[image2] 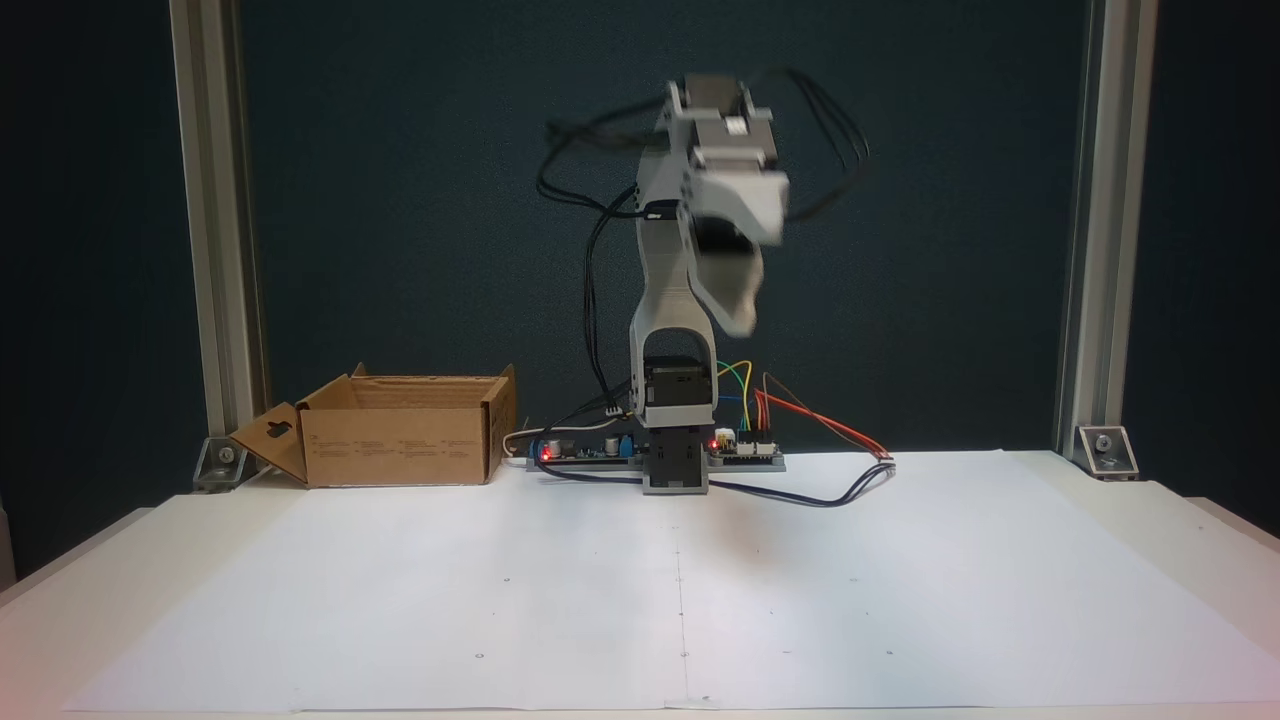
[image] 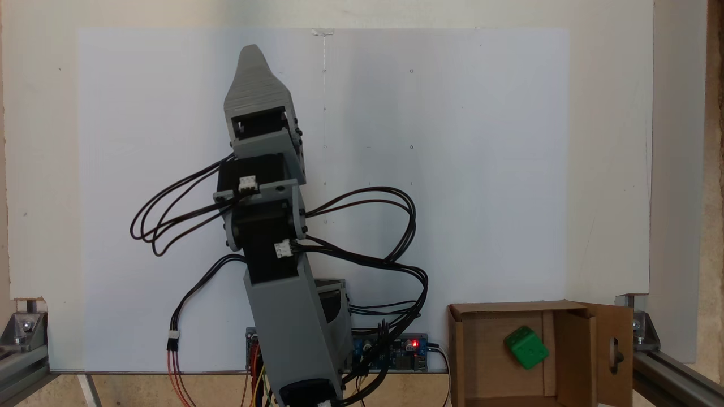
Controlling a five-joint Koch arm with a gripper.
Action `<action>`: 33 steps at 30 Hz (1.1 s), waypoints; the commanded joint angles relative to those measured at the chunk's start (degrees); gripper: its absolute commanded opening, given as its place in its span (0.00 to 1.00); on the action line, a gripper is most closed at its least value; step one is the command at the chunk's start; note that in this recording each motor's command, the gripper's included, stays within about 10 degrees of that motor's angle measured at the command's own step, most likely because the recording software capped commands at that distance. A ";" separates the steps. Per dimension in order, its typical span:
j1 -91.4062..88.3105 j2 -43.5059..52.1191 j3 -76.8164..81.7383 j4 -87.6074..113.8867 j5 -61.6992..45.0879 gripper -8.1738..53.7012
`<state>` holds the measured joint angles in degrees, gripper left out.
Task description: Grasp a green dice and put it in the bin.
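The green dice (image: 526,346) lies inside the bin (image: 472,362), a brown cardboard box at the lower right of a fixed view. It rests tilted on the box floor. The same bin (image2: 400,445) stands at the back left in the front-facing fixed view, where its walls hide the dice. My gripper (image: 253,53) is far from the box, raised above the white sheet and holding nothing. Seen from the front, the gripper (image2: 740,320) hangs high in the air, blurred by motion. Its jaws overlap, so their state is unclear.
The arm's base and circuit boards (image2: 690,455) sit at the back middle, with looping cables (image: 169,220) beside the arm. Metal frame posts (image2: 215,250) stand at both back corners. A flap with a cut-out hole (image: 613,350) sticks out from the box. White paper (image2: 680,600) covers the table.
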<state>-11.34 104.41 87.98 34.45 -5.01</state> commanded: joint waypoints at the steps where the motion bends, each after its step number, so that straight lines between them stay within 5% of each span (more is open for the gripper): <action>1: -0.88 4.22 4.22 -9.38 2.11 0.85; 21: 10.11 30.59 55.28 -60.10 2.11 0.86; 33: 10.11 31.38 75.50 -88.75 1.93 0.85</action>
<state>-1.23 129.55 164.36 -47.11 -5.01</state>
